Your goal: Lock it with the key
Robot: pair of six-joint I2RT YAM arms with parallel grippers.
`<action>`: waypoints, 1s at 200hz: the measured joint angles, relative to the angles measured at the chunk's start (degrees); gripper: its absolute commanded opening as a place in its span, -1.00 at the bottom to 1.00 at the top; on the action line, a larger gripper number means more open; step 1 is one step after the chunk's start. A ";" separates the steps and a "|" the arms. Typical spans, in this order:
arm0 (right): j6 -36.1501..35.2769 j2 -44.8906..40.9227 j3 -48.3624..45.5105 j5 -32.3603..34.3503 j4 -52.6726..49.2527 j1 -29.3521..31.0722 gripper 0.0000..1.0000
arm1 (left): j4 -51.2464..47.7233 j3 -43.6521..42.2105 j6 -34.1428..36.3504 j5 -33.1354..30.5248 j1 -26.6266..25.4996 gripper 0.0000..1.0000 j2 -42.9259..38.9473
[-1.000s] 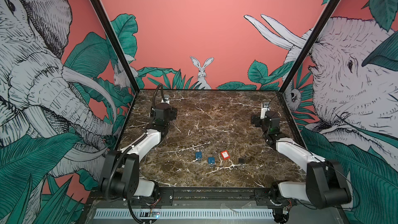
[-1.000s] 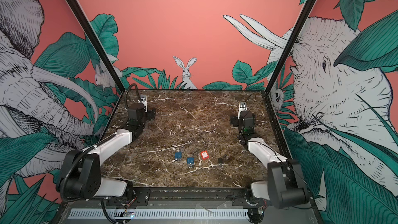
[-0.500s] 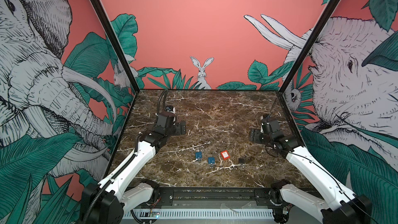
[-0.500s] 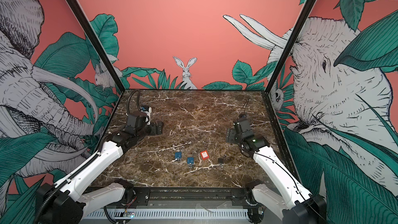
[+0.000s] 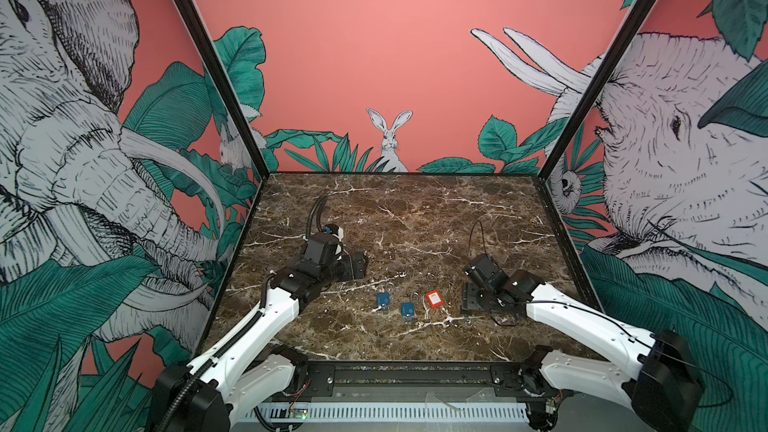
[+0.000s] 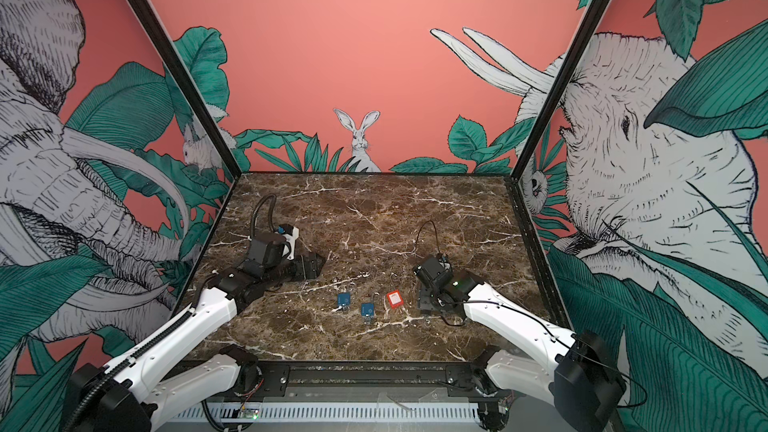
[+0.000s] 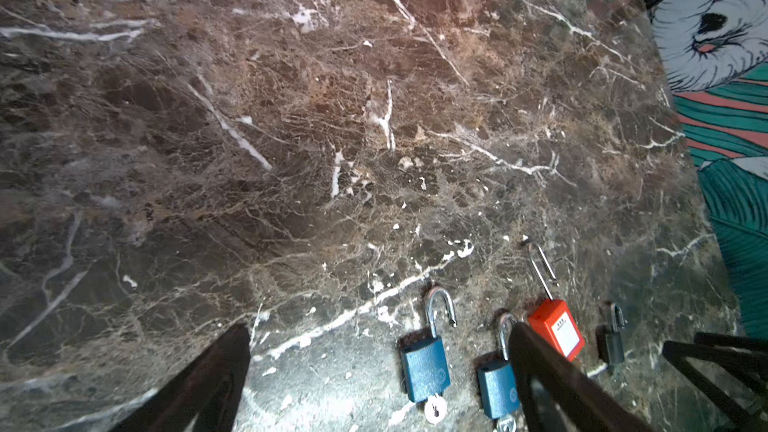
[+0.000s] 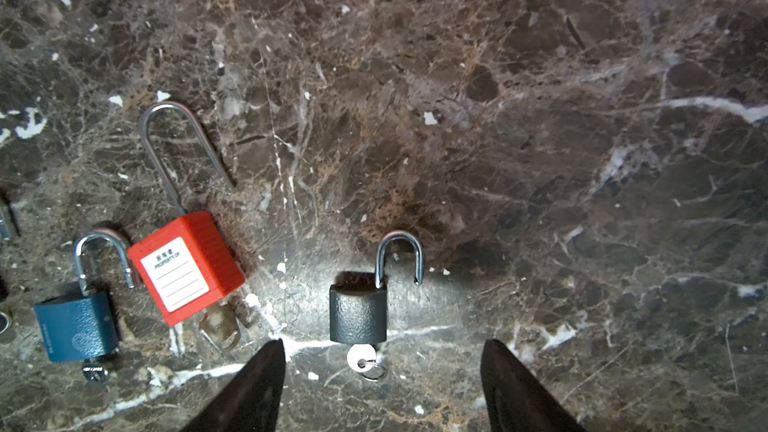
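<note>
Both arms have swung forward and down since a second ago, toward the red padlock (image 5: 433, 299) and two blue padlocks (image 5: 382, 300) near six o'clock on the bench (image 5: 415, 218). The right wrist view shows a grey padlock (image 8: 358, 313) with its shackle open and a key (image 8: 360, 357) in its base. It lies between the parted right fingers (image 8: 257, 388), clear of both. Both top views hide it. The left fingers (image 7: 216, 376) stand apart and empty, at eleven o'clock from the blue pair. The surface is brown marble, and the walls (image 5: 374, 56) are pink with jungle prints.

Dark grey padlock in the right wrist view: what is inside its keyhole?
A silver key is in the dark grey padlock. Its round head and a small ring show below the body. The blade is hidden inside the lock.
</note>
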 measured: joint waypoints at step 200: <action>2.27 7.06 -2.32 -0.74 6.82 0.68 0.16 | 6.64 1.64 -0.09 11.45 -0.98 0.67 12.04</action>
